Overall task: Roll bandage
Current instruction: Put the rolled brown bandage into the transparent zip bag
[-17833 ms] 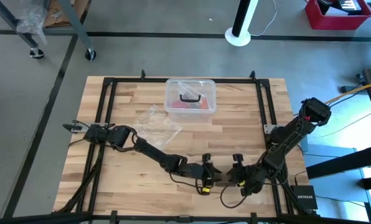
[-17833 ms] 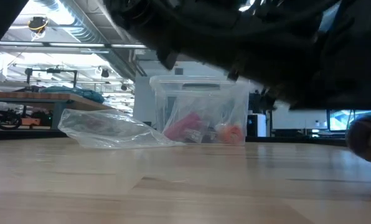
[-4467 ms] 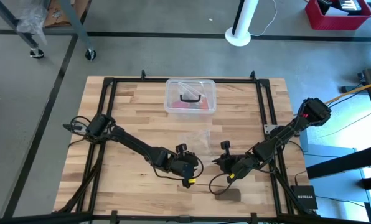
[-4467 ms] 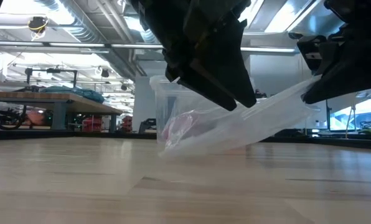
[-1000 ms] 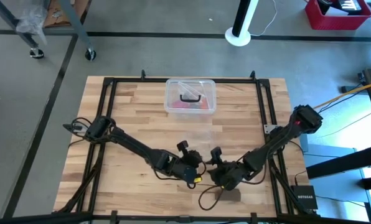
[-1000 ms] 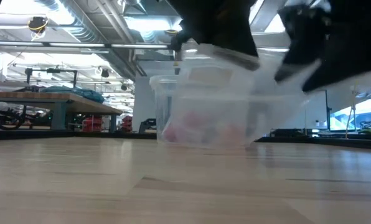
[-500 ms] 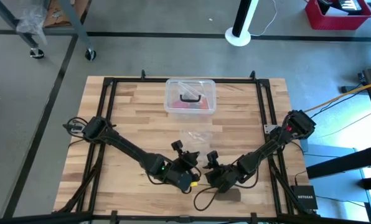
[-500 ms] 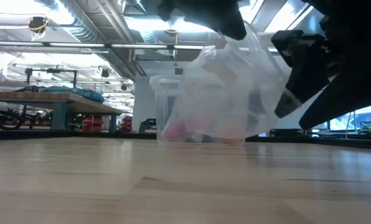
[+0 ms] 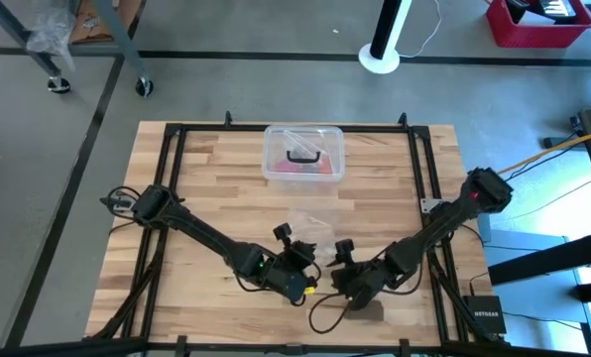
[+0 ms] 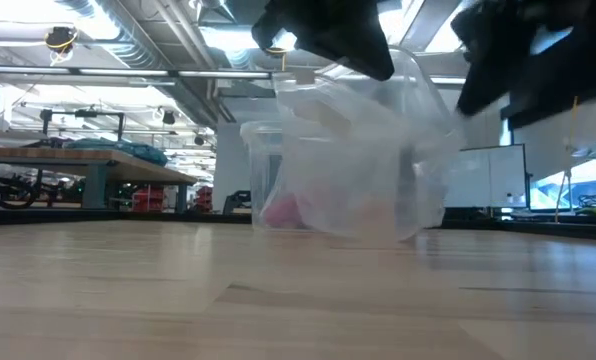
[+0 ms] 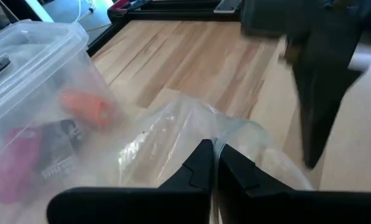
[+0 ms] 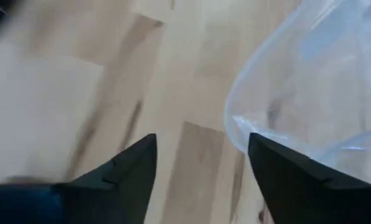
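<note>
Near the front middle of the pale wooden slatted table (image 9: 206,178): left gripper (image 9: 300,260), fingers pressed together on the rim of a clear thin plastic bag (image 10: 363,165), which hangs lifted off the tabletop. Right gripper (image 9: 341,266) just beside it, fingers (image 12: 120,171) spread apart, nothing between them, bag mouth close ahead. Clear plastic lidded box with black handle (image 9: 303,153) at the far edge, red and orange items inside. Dull brown bandage: whereabouts cannot be told; a small dark patch (image 9: 371,309) lies on the table by the right gripper, unidentifiable.
</note>
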